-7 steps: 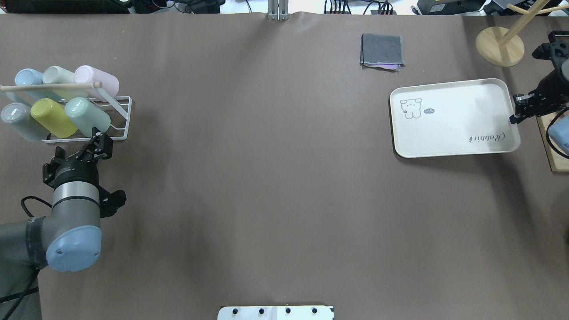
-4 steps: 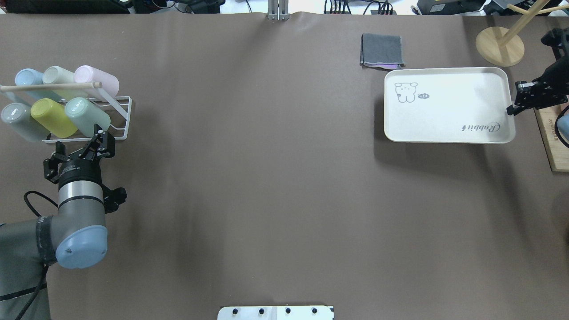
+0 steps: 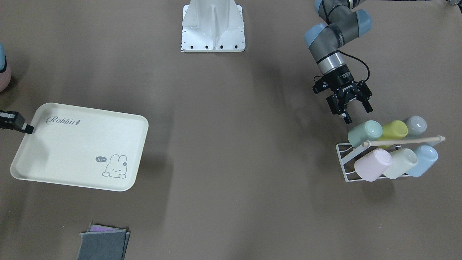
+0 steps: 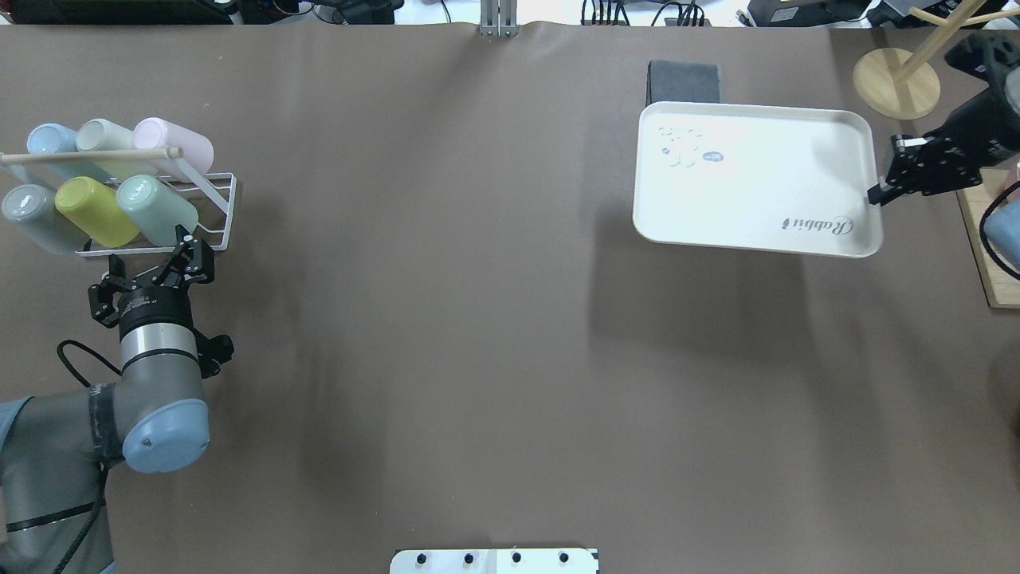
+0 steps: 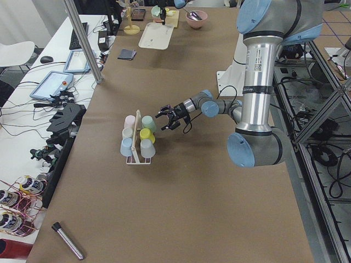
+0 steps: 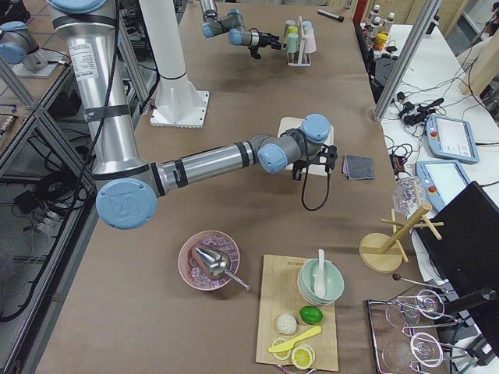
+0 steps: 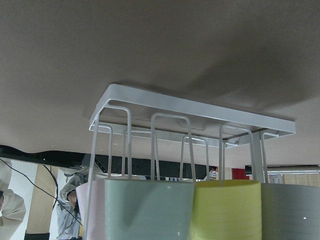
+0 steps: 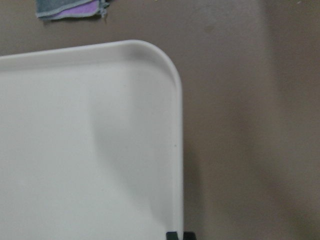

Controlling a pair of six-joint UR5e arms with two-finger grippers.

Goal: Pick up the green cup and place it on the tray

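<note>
The left tool (image 3: pixel 358 113) hangs spread beside the green cup (image 3: pixel 364 133); it should straddle that cup alone, missing the yellow cup (image 3: pixel 393 129). The right tool (image 4: pixel 875 197) clenches the tray (image 4: pixel 757 183) rim.

The left arm (image 4: pixel 48 454) is grey tubing with pale blue joint caps (image 4: pixel 167 434) and a silver wrist band (image 4: pixel 157 344). A black cable (image 4: pixel 62 349) loops beside its black gripper (image 3: pixel 356 111).
</note>
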